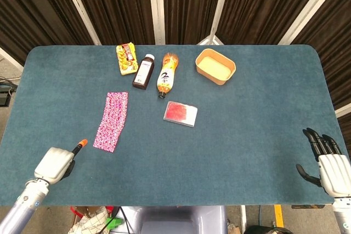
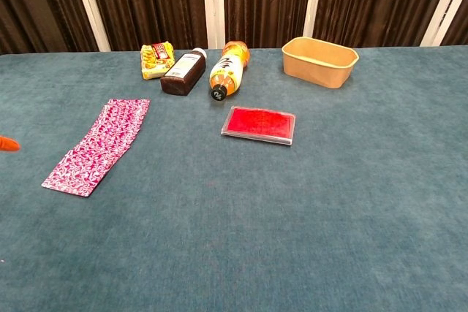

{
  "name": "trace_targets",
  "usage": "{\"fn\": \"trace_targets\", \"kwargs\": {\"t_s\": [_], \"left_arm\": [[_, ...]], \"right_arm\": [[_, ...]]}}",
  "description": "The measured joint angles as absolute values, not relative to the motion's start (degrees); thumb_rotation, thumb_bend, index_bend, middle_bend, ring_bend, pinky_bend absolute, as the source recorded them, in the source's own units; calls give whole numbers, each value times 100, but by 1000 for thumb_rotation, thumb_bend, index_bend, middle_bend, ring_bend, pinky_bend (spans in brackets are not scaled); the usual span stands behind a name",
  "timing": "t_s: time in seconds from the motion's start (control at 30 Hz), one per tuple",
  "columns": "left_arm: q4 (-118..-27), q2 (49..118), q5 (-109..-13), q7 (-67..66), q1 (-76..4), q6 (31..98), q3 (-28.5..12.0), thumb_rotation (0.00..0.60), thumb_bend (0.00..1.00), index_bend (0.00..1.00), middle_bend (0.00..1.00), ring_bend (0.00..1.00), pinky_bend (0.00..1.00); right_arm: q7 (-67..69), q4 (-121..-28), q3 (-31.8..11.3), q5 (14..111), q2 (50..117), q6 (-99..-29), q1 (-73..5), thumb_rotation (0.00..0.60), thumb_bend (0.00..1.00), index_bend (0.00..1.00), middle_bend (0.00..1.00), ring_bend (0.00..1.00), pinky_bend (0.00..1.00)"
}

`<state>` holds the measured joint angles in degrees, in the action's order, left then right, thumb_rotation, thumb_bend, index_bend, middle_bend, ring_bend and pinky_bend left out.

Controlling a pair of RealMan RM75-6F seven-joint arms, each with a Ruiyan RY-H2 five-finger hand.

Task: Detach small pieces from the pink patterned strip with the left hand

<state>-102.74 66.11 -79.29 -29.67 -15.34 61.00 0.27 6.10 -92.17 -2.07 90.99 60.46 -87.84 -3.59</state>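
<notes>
Dark curtains with pale uprights hang behind a table (image 1: 263, 113) covered in blue-green felt. Near the middle of the table lies a flat red packet (image 1: 180, 113), which serves as the landmark for the rest. The pink patterned strip (image 1: 112, 120) lies flat on the felt well to the left of the packet, running lengthwise toward the near edge, with nothing touching it.

Beyond the packet, an orange drink bottle (image 1: 168, 74) lies on its side with its cap pointing toward the packet. Just left of that lies a dark brown bottle (image 1: 143, 72), and further left a yellow snack bag (image 1: 126, 58). Beyond and to the right of the packet stands a tan tub (image 1: 215, 66).

The left hand (image 1: 55, 164) hovers over the near edge, well left of the packet and just short of the strip's near end, one orange-tipped finger (image 1: 80, 145) pointing out toward it; the other fingers are curled. The right hand (image 1: 326, 159) sits far right of the packet at the table's edge, fingers spread and holding nothing.
</notes>
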Motion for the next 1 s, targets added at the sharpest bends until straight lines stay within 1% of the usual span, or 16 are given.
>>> {"fn": "trace_targets", "kwargs": {"t_s": [0.57, 0.73, 1.0], "left_arm": [[-10365, 7183, -6288, -4460, -2226, 5732, -148, 600, 846, 122, 881, 720, 676], [-10324, 7372, -5896, -4721, -2462, 5690, -126, 600, 846, 122, 881, 720, 676], [-10276, 7539, -5598, -4913, -2697, 5721, 0, 600, 846, 122, 881, 720, 676]], "right_arm": [[692, -9166, -232, 9056, 6030, -8781, -353, 600, 313, 0, 107, 183, 137], [717, -9159, -236, 9056, 6023, -8792, -348, 600, 313, 0, 107, 183, 137], [753, -9152, -242, 9053, 6011, -8804, -341, 600, 313, 0, 107, 183, 137]]}}
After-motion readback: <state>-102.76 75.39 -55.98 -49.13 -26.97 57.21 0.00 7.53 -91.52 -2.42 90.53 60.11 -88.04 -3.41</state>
